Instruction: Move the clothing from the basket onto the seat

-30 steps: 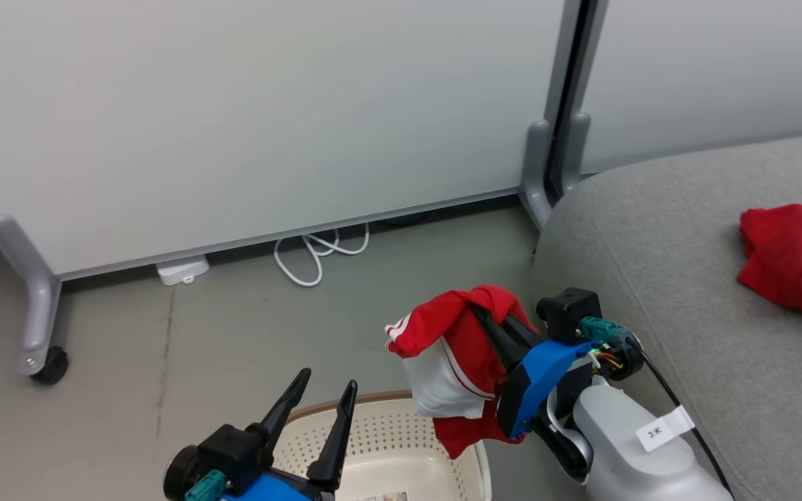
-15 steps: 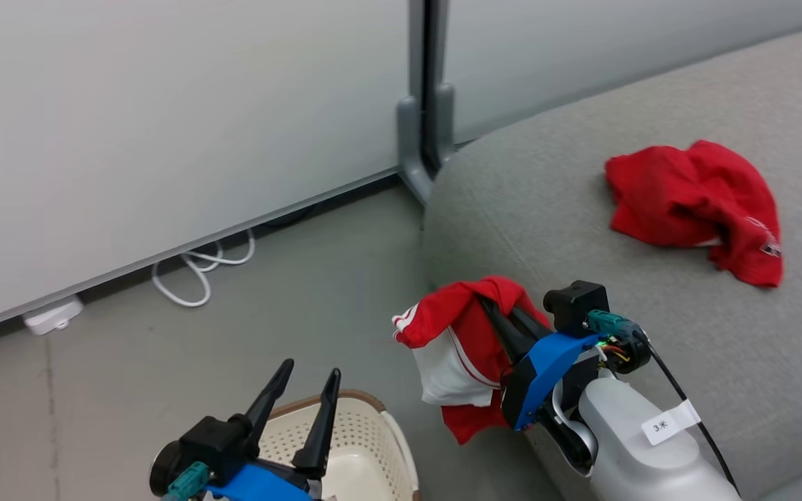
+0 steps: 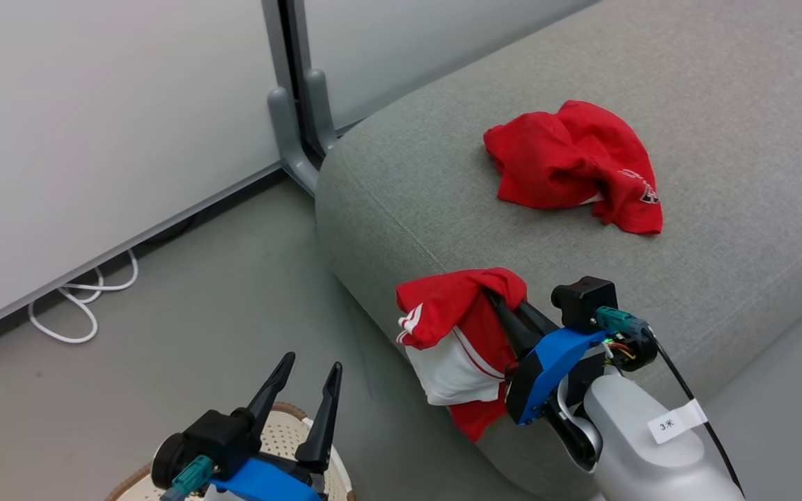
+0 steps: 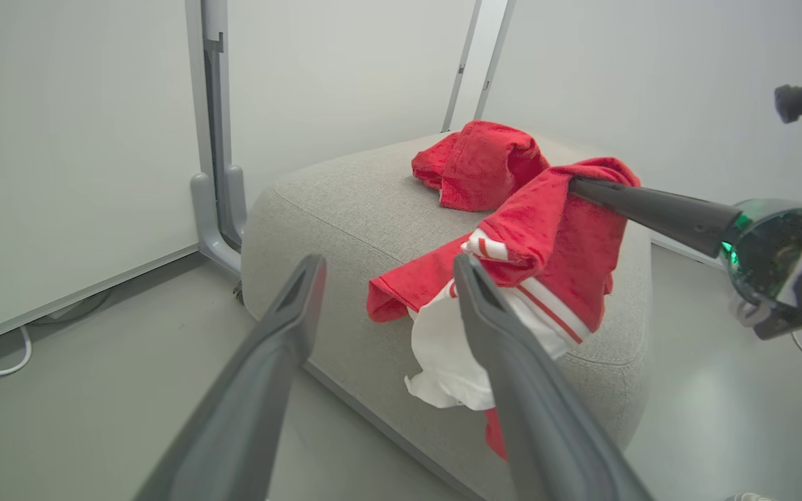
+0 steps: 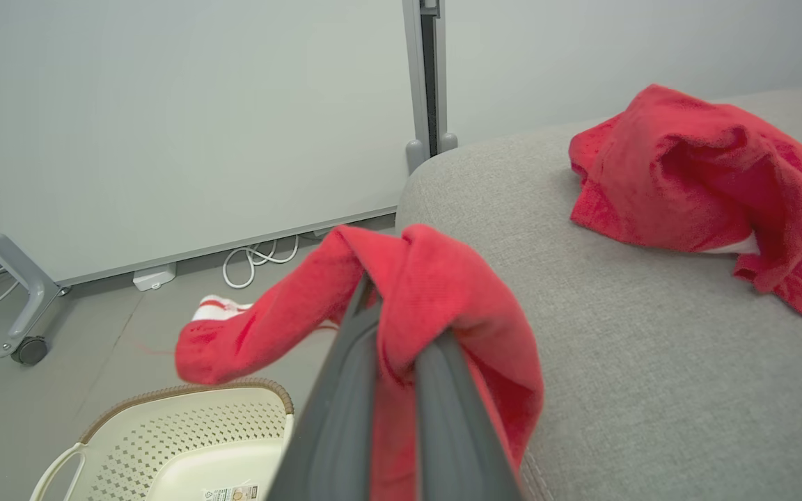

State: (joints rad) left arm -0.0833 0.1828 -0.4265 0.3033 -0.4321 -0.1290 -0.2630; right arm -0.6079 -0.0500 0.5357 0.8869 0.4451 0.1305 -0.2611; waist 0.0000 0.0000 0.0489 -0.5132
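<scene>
My right gripper [image 3: 497, 298] is shut on the red shorts [image 3: 457, 327], whose white panels hang down. It holds them in the air at the near corner of the grey seat [image 3: 721, 209]. The red jersey [image 3: 575, 163] lies crumpled on the seat farther back. In the right wrist view the shorts [image 5: 443, 292] drape over my shut fingers [image 5: 345, 390], with the jersey [image 5: 707, 167] ahead to the right. The cream basket [image 5: 185, 431] stands on the floor at lower left. My left gripper [image 3: 312, 362] is open and holds nothing above the basket [image 3: 282, 438].
A white partition panel on a grey post [image 3: 289, 90] stands behind the seat's left end. A white cable [image 3: 81, 306] lies looped on the floor by the panel. A wheeled panel foot [image 5: 25, 348] is at the far left. Grey floor lies between basket and seat.
The head view has swung toward the seat, so everything shifted left. The shorts in my right gripper went from above the basket to the seat's near corner. Both grippers kept their state.
</scene>
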